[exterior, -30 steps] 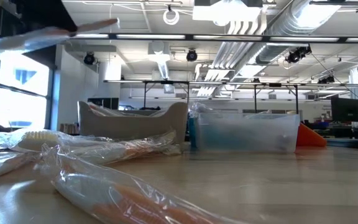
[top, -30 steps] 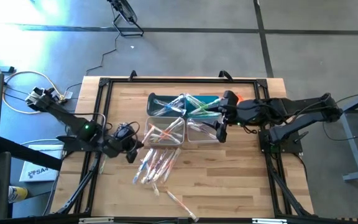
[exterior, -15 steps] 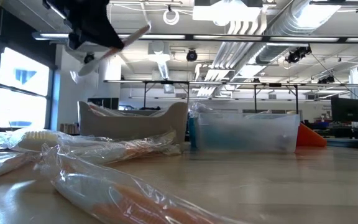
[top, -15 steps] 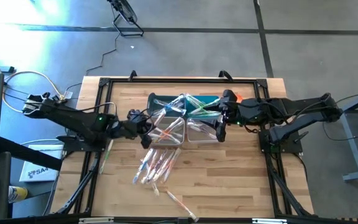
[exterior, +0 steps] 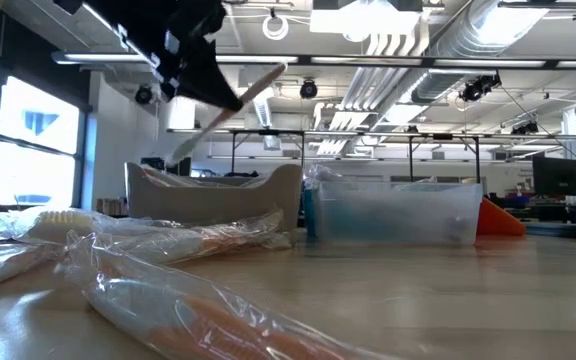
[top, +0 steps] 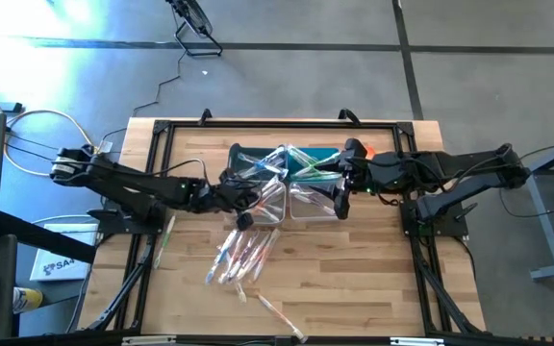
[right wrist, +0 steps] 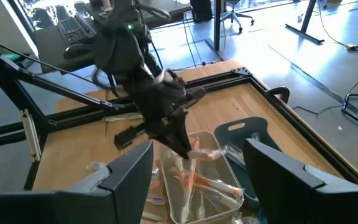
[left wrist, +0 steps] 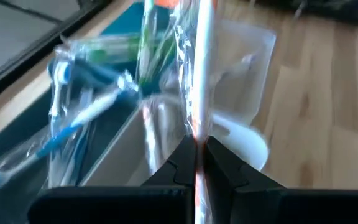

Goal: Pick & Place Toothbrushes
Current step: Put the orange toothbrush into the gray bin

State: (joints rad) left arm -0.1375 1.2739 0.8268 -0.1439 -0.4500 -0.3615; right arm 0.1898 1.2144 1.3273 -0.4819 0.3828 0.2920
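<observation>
Left gripper (top: pixel 248 199): fingers pressed together on one wrapped toothbrush (left wrist: pixel 199 93), pink-red handle, pinched near the middle of its length. In the low view the brush (exterior: pixel 230 108) hangs slanted in the air below the dark gripper (exterior: pixel 203 75).
Left gripper position: over the clear bin (top: pixel 255 204) at table centre, reaching in from 9 o'clock.
Right gripper (top: pixel 339 192): fingers (right wrist: pixel 129 171) spread wide, nothing between them; hovers at the 3 o'clock edge of the bins, just beside the second clear bin (top: pixel 313 203).
Bins: two clear ones side by side, two teal ones (top: pixel 291 160) touching them on the 12 o'clock side. Wrapped brushes, green, blue and pink-red, stick out of all of them.
Loose pile (top: pixel 243 255): wrapped toothbrushes lying on the wood at 6 o'clock of the clear bins, handles roughly parallel.
Stray brush (top: pixel 279 317): alone near the 6 o'clock table edge, well apart from the pile.
Another stray (top: pixel 163 238): greenish, at the table's 9 o'clock frame.
Table (top: pixel 383 279): pale wood, black frame.
</observation>
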